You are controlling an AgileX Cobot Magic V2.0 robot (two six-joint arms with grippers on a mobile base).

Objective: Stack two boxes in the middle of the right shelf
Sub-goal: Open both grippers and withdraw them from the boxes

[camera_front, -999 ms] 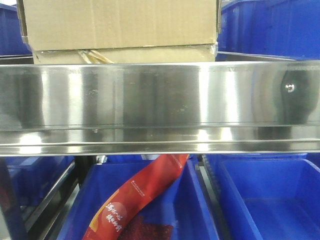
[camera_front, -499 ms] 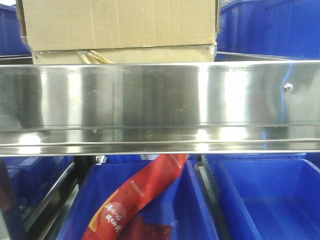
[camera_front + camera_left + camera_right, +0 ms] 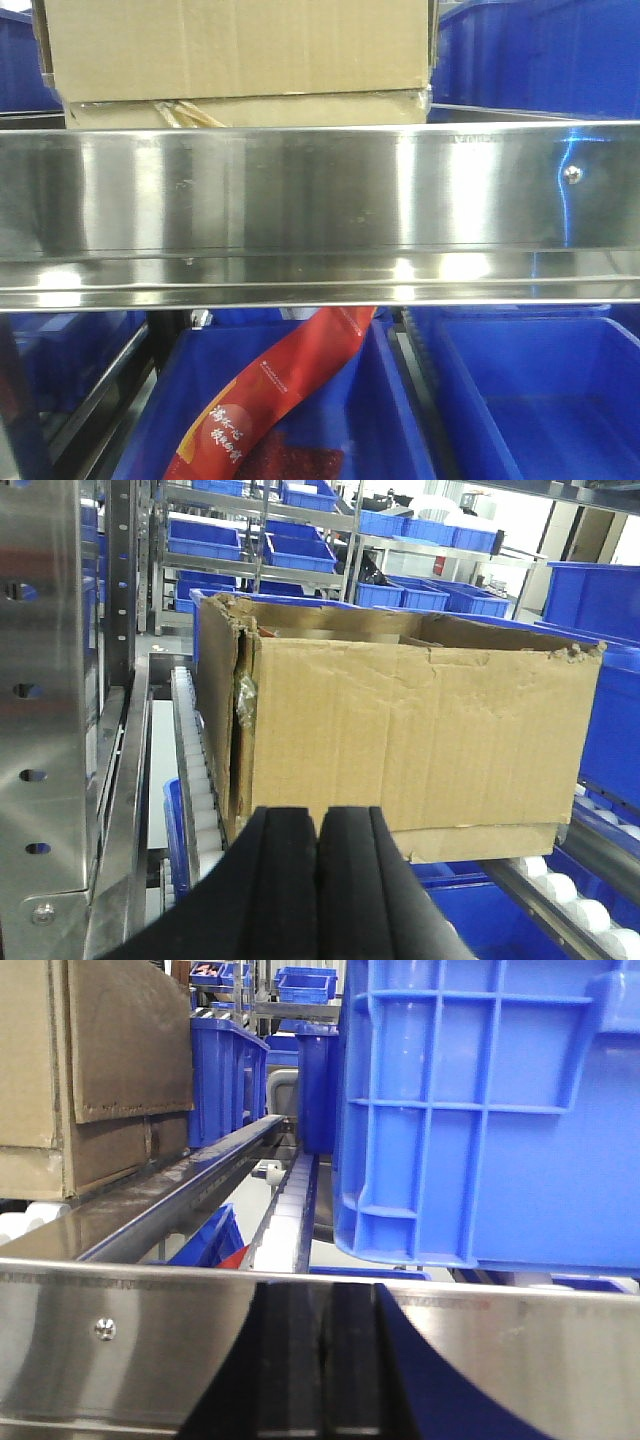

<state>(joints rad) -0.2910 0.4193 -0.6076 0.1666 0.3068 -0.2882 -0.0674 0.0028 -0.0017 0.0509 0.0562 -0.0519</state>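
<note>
Front view: an open box (image 3: 240, 48), its front flap folded down, sits on the shelf (image 3: 320, 210) behind its rim. Left wrist view: the left tool (image 3: 318, 880) is closed, empty, just before the box. Right wrist view: the right tool (image 3: 320, 1370) is closed, empty, at the rim.

At my six o'clock a red snack packet (image 3: 275, 395) leans inside a blue bin (image 3: 395, 420); another blue bin (image 3: 480, 1110) looms at two o'clock.

A warehouse: steel racking (image 3: 60, 680) with roller lanes (image 3: 195, 780) and many blue bins (image 3: 235, 540).
</note>
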